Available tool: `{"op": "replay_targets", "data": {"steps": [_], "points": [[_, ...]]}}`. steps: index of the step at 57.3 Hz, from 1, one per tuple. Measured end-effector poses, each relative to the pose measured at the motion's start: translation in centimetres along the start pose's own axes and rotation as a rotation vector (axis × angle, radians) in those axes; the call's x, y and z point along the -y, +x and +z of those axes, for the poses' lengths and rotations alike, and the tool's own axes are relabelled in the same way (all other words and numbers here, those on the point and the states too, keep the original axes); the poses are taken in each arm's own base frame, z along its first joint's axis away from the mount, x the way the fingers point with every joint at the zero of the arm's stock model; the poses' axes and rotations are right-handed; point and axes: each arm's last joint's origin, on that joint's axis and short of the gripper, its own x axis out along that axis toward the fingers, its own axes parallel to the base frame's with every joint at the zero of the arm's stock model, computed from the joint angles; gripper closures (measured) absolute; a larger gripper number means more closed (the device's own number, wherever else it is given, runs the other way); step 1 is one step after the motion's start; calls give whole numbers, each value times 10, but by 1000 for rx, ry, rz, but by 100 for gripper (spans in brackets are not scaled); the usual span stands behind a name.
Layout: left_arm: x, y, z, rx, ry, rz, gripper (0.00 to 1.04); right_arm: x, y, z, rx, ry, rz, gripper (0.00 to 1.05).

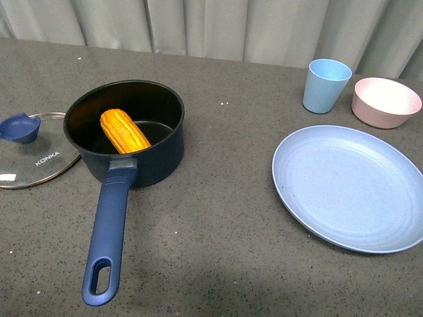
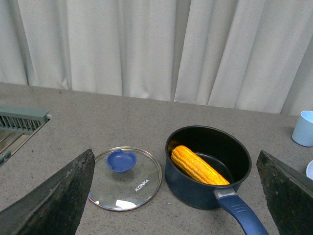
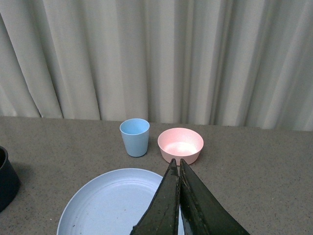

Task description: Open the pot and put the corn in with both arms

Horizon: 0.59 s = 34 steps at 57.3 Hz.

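You face a speckled grey desk [image 1: 218, 251] under even light; pale pleated curtains [image 1: 218, 26] hang along its far edge, wall to wall.

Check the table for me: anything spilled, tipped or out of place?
Nothing stands out. The corn lies inside the upright pot, the lid lies flat beside it, and the cup, bowl and plate sit upright and empty.

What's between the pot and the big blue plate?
Nothing. In the front view, only bare grey table lies between the pot and the plate.
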Motion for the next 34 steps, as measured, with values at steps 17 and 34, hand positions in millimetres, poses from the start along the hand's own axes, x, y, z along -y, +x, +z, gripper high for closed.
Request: {"op": "replay_targets", "data": {"steps": [17, 34], "points": [[0, 0, 0, 0, 0, 0, 7, 0, -9, -3, -26, 0, 0, 104], [0, 0, 0, 0, 0, 0, 7, 0, -15, -3, -5, -2, 0, 97]]}}
